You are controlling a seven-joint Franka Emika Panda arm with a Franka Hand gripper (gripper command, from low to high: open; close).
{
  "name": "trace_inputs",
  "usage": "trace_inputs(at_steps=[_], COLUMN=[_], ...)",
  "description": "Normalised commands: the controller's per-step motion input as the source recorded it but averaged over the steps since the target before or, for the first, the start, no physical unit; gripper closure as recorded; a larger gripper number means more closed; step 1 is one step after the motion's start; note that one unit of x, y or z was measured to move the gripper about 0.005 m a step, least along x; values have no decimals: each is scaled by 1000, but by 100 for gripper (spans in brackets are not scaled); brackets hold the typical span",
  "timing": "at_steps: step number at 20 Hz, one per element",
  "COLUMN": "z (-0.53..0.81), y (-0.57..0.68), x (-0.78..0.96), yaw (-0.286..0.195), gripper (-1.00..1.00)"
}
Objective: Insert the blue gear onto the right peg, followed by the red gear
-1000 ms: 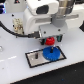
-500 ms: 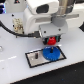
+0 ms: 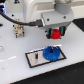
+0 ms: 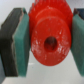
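The red gear (image 3: 55, 34) is held in my gripper (image 3: 55, 35) above the white black-edged plate (image 3: 35, 56). In the wrist view the red gear (image 4: 49, 41) fills the middle, its centre hole facing the camera, clamped between the two green pads (image 4: 22, 42). The blue gear (image 3: 51, 52) lies flat on the plate towards the exterior view's right, where the right peg stands; the peg itself shows through the gear's centre hole. A thin dark pin (image 3: 38, 57) stands on the plate towards the exterior view's left. The red gear hangs a little above and beyond the blue gear.
The white table (image 3: 15, 65) carries the plate. A small brownish fixture (image 3: 19, 29) stands at the back towards the exterior view's left. The white arm body (image 3: 45, 12) fills the upper part of the exterior view.
The gripper with the red gear appears to have shifted slightly; the blue gear stays on the plate.
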Motion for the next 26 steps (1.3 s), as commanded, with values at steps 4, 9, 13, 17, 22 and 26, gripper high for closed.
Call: trace_inputs(at_steps=[4, 9, 13, 17, 22, 26], z=[492, 321, 177, 92, -35, -65], y=[-49, -89, -187, -176, -188, -159], x=[640, 733, 742, 688, 341, 158], yaw=[0, 0, 0, 0, 0, 0], gripper=[100, 100, 100, 100, 100, 100])
